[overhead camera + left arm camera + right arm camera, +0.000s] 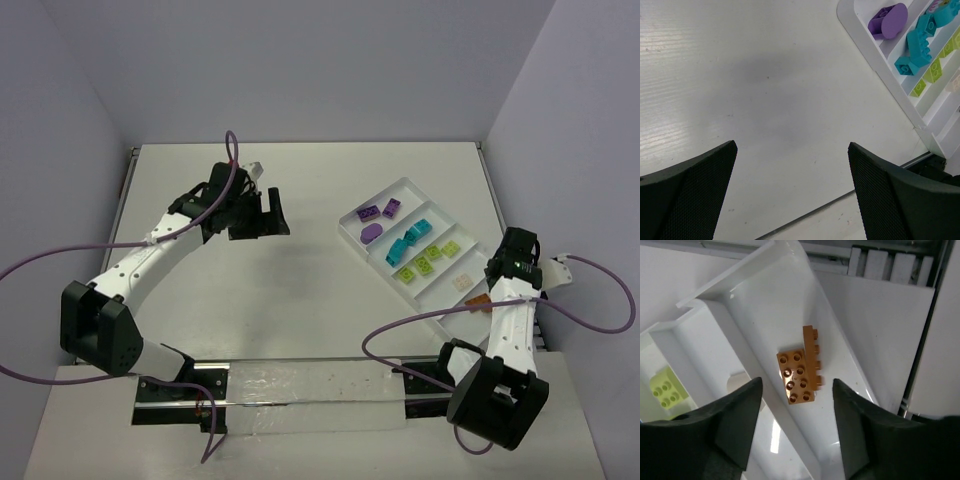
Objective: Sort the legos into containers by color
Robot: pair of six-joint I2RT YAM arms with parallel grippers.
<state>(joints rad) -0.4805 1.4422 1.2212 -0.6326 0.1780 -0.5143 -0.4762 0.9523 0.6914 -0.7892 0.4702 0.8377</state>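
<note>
Right wrist view looks straight down into the end compartment of the white tray (765, 270), where two orange-brown legos (799, 372) lie touching each other on the floor of the compartment: one flat with its studs up, the other on its side against it. The right pincer (796, 390) hangs above them with its jaws parted, a gap showing on either side of the bricks, so it grips nothing. Two compartments over, a lime green lego (665, 387) shows at the left edge.

From the top external view, the tray (405, 182) lies slantwise on the right part of the desk (250, 300). Its compartments run from purple legos (368, 212) at the far end, through teal legos (410, 240), lime ones (425, 262) and a cream lego (462, 281), to the orange-brown pair under the right arm.

The left pincer (268, 215) hovers over bare desk, well apart from the tray. In the left wrist view, the left pincer (792, 146) stands wide open with nothing between its fingers.
</note>
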